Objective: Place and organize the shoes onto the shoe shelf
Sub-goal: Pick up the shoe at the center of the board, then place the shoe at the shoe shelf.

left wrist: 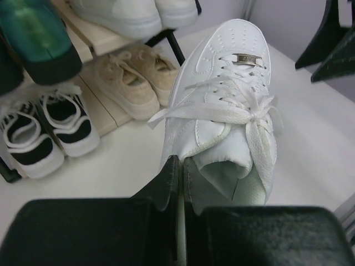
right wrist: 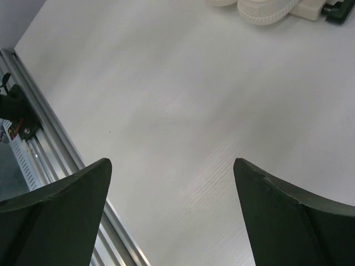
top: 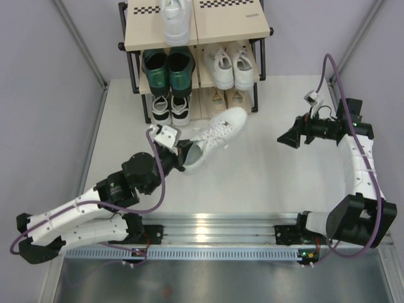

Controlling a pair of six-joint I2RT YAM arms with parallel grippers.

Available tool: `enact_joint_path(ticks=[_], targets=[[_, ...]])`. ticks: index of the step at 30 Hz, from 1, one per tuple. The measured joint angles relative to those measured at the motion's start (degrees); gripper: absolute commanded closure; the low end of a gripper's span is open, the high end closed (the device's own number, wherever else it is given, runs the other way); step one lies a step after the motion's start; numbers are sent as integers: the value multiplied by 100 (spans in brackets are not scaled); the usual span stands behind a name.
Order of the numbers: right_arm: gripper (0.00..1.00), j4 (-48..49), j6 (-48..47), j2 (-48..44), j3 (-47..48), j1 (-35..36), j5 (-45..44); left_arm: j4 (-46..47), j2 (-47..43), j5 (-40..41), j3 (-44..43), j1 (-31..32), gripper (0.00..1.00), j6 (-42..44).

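Left gripper (top: pixel 184 153) clamped on white sneaker (top: pixel 218 131) heel, toe pointing 2 o'clock; shelf (top: pixel 142 38) top tier holds one matching sneaker (top: pixel 177 22); right gripper (top: pixel 285 138) wide, empty

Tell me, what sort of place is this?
Likely a robot test booth, not a home: plain grey partition walls enclose a white tabletop, a silver metal rail edges it, and a black-framed three-tier shoe shelf stands on it.

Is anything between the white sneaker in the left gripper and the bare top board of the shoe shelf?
Nothing visible does. The held white sneaker is in front of the shoe shelf, the top board beside the lone sneaker is bare, and the right gripper hangs aside.
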State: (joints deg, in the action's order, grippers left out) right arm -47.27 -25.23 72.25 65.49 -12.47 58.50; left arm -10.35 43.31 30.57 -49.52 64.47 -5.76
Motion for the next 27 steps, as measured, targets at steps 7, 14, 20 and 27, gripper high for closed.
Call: enact_joint_path(ticks=[7,14,20,27], targets=[[8,-33,-136,-2,-592,-116,236,-63,743,354,-1766,-35,100,625],[7,-28,-208,-2,-636,-177,374,-199,1875,402,-3897,-227,100,1390],[7,-44,-332,-2,-636,-247,492,-498,2916,-201,-5713,-1281,100,1353],[6,-374,-640,-2,-636,-433,695,-798,4092,-339,-7687,-2262,100,1303]])
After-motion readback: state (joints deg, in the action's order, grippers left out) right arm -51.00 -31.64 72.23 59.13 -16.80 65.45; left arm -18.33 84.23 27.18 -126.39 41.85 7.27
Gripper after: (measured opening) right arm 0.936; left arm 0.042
